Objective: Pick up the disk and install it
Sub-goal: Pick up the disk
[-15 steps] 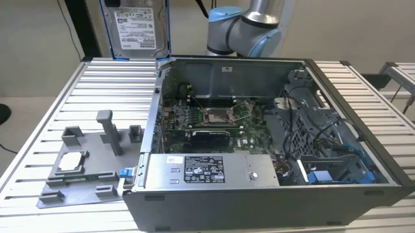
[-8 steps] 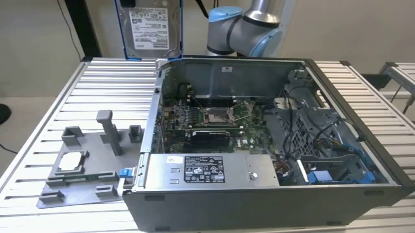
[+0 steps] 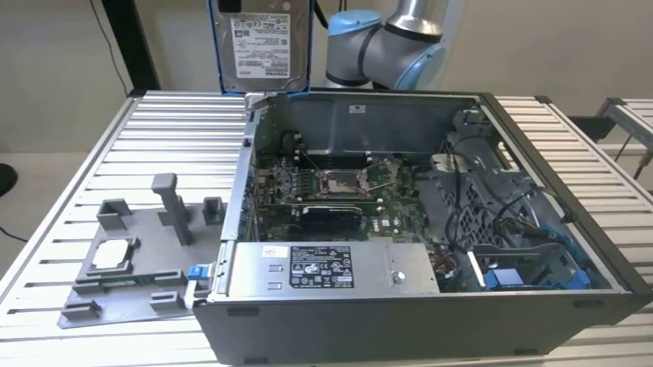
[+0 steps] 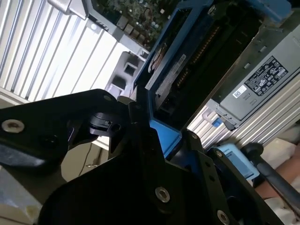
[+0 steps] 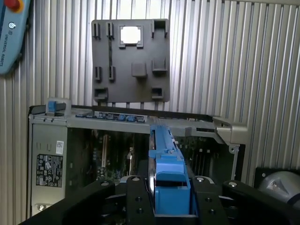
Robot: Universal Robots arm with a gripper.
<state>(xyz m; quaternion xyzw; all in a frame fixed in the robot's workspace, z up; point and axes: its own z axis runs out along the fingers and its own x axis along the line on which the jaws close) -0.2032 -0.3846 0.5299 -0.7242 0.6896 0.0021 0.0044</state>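
Silver arm (image 3: pixel 414 17), blue joint caps (image 3: pixel 354 21), black screw-studded claw (image 5: pixel 169 186).

Both wrist views — above open case (image 5: pixel 84 123)

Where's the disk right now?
The disk is clamped in the gripper, upright above the computer case's far corner on the exterior view's left, beside the arm.
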